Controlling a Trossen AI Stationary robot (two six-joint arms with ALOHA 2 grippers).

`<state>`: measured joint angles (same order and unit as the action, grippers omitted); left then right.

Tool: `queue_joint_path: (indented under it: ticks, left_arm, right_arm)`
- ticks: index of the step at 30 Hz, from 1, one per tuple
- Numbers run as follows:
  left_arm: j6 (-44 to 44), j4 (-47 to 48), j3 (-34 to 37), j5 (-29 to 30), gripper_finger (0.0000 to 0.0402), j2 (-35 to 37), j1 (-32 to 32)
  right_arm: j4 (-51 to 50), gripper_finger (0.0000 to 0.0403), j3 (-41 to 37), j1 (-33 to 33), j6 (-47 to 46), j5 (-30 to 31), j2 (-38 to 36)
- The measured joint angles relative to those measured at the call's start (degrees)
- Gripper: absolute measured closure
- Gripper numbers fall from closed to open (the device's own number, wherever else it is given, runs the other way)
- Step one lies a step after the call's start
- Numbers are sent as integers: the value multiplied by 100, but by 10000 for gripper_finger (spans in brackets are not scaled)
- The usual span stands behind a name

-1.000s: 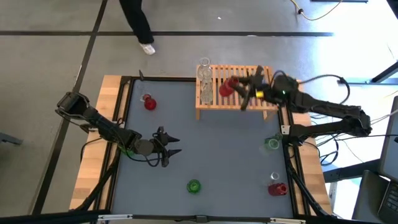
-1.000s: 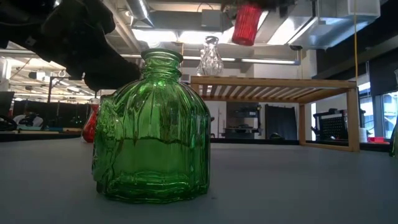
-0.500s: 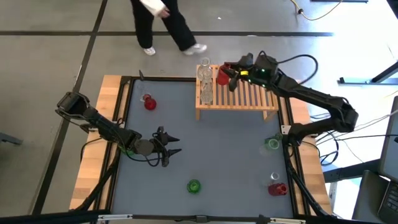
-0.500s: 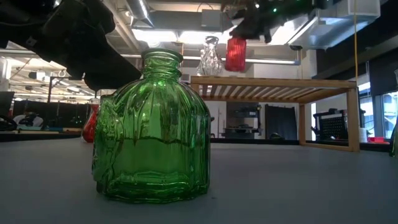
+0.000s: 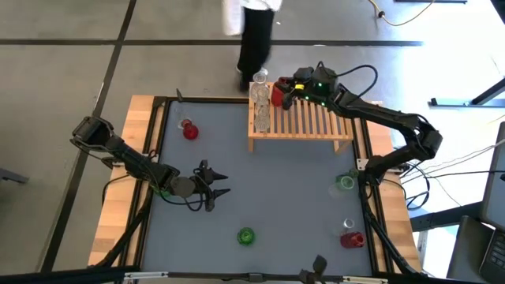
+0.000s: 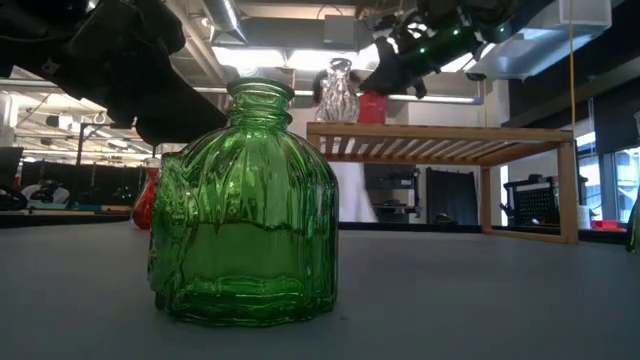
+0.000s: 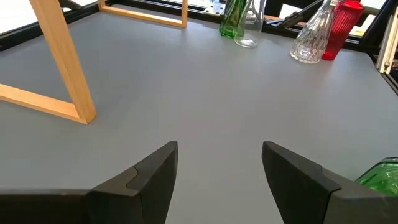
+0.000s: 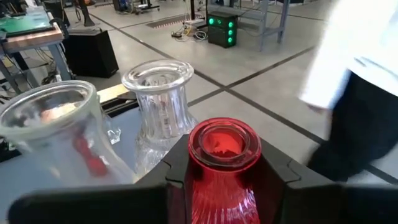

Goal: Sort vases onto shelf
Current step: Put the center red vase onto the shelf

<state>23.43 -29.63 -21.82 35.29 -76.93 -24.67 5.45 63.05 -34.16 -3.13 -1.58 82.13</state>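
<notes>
Right hand [image 5: 286, 93] clamps a red vase [image 5: 278, 95] on the shelf [image 5: 316, 126] – clear vases [image 5: 259, 106] crowd beside it.

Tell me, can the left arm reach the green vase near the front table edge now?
Probably yes. The left end effector is open and empty above bare mat, and nothing stands between it and the green vase. The right end effector is busy at the shelf.

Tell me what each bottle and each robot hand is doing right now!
red vase: upright, gripped by the right gripper, at the shelf's back corner
clear vases: standing on the shelf
red vase by the left edge: standing on the table
green vase in front: standing on the table
green vase at right: standing on the table
left gripper: open, holding nothing, over the table
</notes>
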Motion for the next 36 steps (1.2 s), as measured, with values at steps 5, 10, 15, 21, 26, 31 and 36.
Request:
queue_joint_path:
  ticks: [5,10,15,21,26,31,36]
  left_arm:
    - [-1,4,0,2,174,0,0]
    - [-1,12,0,2,174,0,0]
    - [-2,12,0,3,174,0,0]
    - [-1,2,0,4,174,0,0]
    - [1,0,0,4,174,0,0]
    - [3,0,0,4,174,0,0]
    - [6,0,0,4,174,0,0]
  right_arm:
    - [135,308,2,1,-8,2,157]
    - [138,308,0,1,1,2,175]
    - [133,308,0,1,-10,4,175]
    - [138,282,0,1,-22,3,175]
    - [217,232,0,3,-29,2,177]
    - [269,200,0,3,-24,4,145]
    - [263,192,0,3,54,-22,-76]
